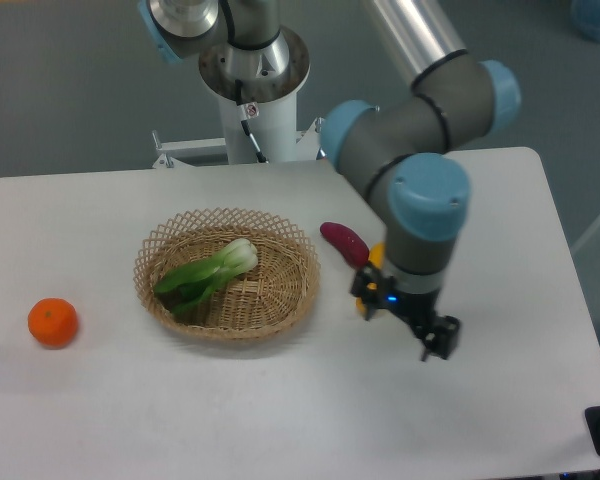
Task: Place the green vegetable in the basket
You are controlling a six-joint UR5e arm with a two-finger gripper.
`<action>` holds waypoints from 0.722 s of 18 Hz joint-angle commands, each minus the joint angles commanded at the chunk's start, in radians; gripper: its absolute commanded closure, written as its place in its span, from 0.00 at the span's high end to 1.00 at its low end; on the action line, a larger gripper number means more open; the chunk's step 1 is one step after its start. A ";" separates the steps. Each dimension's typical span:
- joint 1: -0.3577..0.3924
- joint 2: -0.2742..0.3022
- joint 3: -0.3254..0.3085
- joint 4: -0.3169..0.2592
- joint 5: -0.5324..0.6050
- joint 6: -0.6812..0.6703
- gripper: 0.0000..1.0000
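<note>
The green vegetable (208, 277), light with soft leaves, lies in the basket (300, 300); grip its firmer stalk; tool (437, 340) state indeterminate.

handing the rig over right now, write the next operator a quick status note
Gripper: carries nothing, hanging over bare table to the right of the basket; whether its jaws are open or shut cannot be told from this view.
Green vegetable: lying inside the basket, leaves toward the left, pale stalk end toward the right.
Done: the vegetable is in the basket and has been released.
Left: nothing on the placement itself; the arm is clear of the basket.
Also on the table: an orange far left, a purple sweet potato and a yellow fruit mostly hidden behind the arm.
</note>
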 joint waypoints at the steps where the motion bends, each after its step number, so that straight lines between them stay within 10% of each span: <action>1: 0.011 0.000 0.011 -0.029 0.000 0.003 1.00; 13: 0.129 -0.046 0.080 -0.055 -0.009 0.178 1.00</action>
